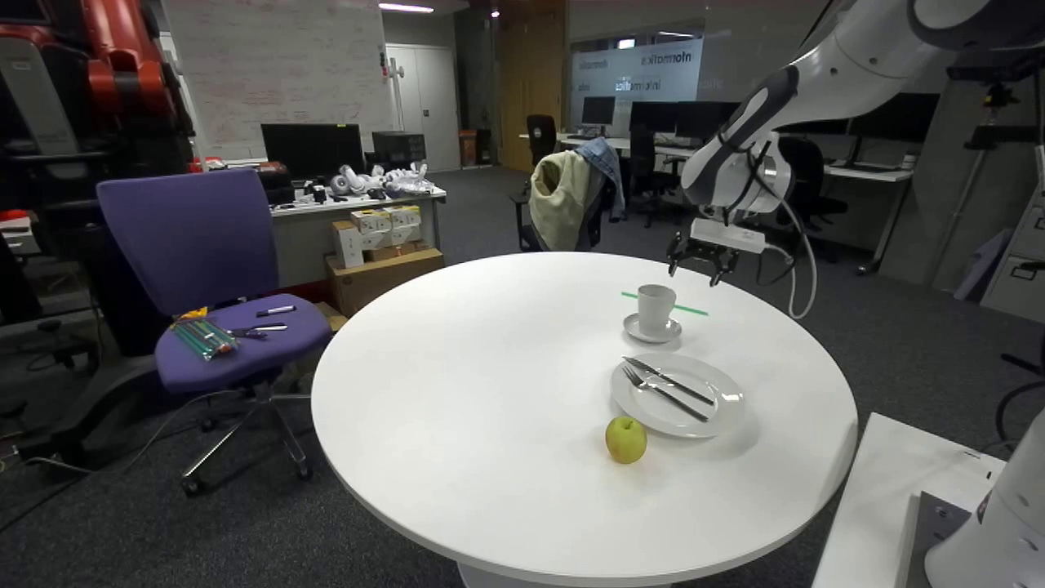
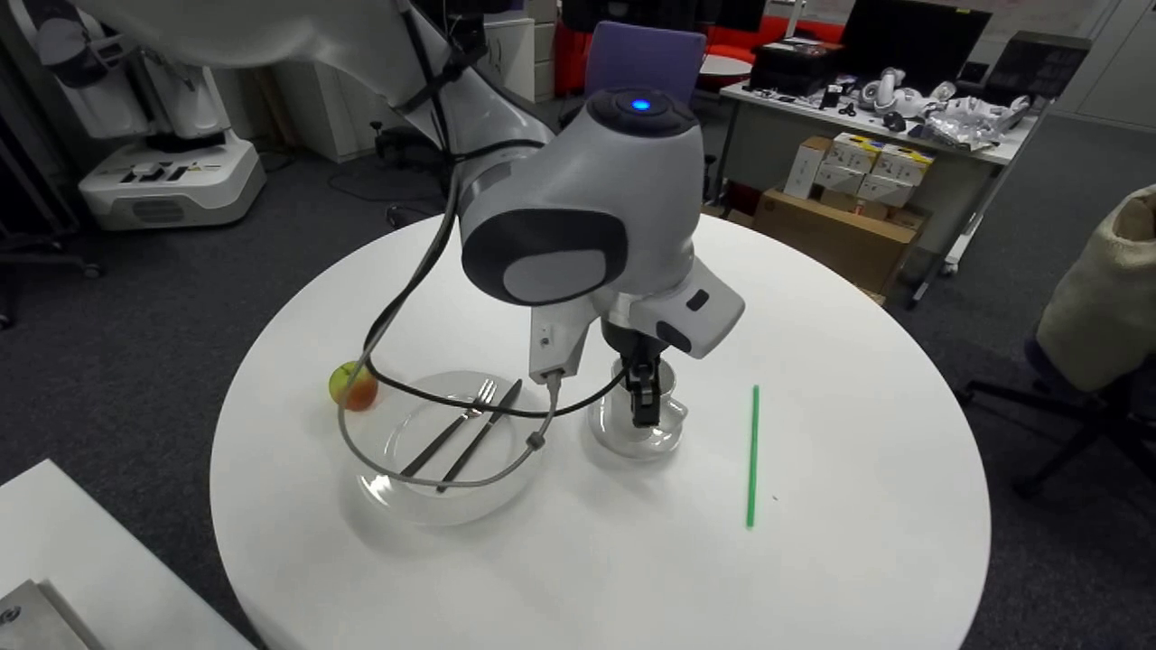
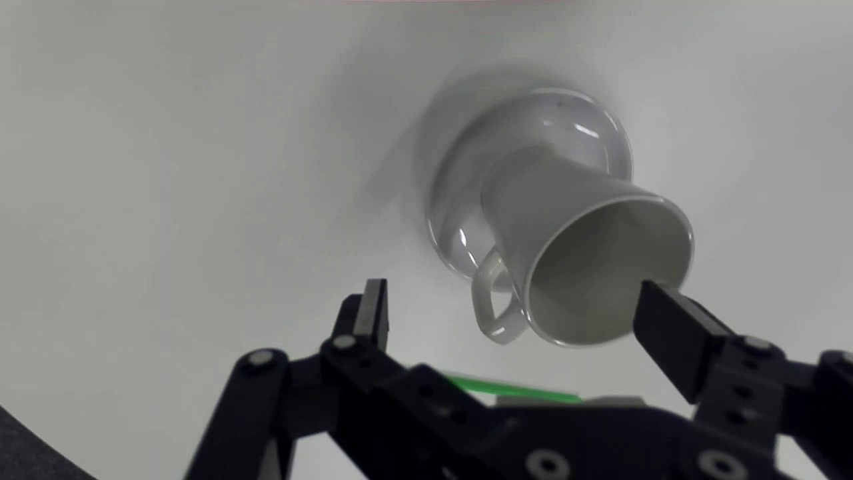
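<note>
The hand [image 3: 512, 291] gapes empty low in the wrist view; near centre, a saucer [image 3: 460, 183] supports the coffee cup [image 3: 580, 247], presumably against drips.

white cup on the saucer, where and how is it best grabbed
Probably by the rim, straight down from above, clear of the handle: the white cup stands upright and open-topped, so the claw could pinch there from inside and out.
</note>
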### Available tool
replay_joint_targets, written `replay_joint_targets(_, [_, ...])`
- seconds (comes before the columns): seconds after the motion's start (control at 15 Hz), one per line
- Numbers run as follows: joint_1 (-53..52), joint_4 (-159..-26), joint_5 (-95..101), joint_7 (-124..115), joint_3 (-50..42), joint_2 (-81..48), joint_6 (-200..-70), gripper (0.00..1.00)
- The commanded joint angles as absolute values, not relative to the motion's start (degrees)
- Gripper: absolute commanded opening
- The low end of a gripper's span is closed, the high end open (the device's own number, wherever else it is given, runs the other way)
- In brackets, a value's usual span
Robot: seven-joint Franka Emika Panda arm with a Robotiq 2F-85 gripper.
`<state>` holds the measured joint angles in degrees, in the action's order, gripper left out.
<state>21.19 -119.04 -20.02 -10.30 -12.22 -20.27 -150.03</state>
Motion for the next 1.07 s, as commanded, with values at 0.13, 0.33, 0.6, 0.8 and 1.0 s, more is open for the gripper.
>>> replay_joint_targets(0.13, [19.96, -125.23, -11.56, -7.31, -16.18, -11.78, -137.20, 1.00])
replay_joint_targets(0.33, [19.22, -127.82, -4.10, -3.74, -16.88, -10.64, -139.12, 1.00])
replay_joint_targets(0.6, [18.88, -129.58, 0.44, 3.70, -15.92, -11.63, -140.34, 1.00])
replay_joint_targets(0.8, [18.75, -127.72, -0.50, 4.56, -15.73, -13.71, -138.63, 1.00])
replay_joint_targets(1.0, [18.65, -127.81, -0.39, 7.41, -15.33, -13.93, -138.63, 1.00])
